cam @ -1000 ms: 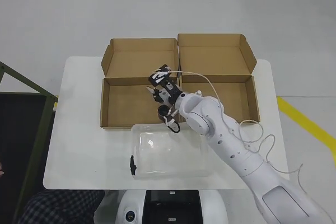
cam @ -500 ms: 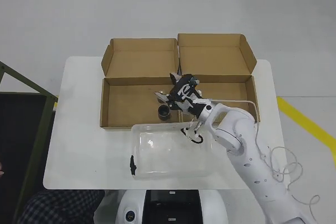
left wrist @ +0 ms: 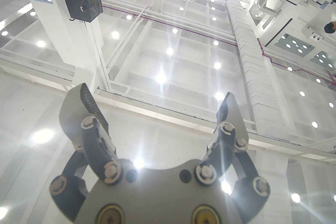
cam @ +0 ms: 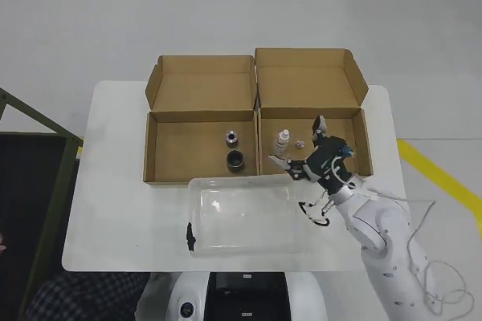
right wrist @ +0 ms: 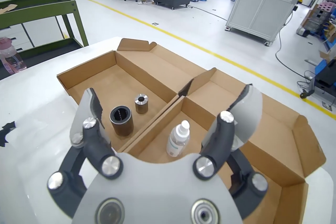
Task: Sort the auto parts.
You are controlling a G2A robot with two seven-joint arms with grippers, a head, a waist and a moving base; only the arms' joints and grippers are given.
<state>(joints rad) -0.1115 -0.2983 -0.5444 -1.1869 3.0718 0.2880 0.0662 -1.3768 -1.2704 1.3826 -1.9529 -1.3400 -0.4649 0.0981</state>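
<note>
**Right gripper spread empty over boxed auto parts**

In the top view, two open corrugated boxes sit side by side at upper centre on a white table [cam: 112, 176]. The left cardboard box [cam: 169, 152] holds an upright dark hollow sleeve [cam: 236, 160] and, just above it in the frame, a smaller grey metal cylinder [cam: 231, 139] with a centre hole. The right cardboard box [cam: 361, 152] holds an upright clear spray bottle [cam: 282, 141] by its left wall. The right gripper [cam: 296, 142] hovers over this box, jaws wide, empty. A clear rectangular plastic bin [cam: 194, 217] lies just below the boxes. The left gripper [left wrist: 156, 93], its ribbed fingers parted and empty, faces a ceiling.
</note>
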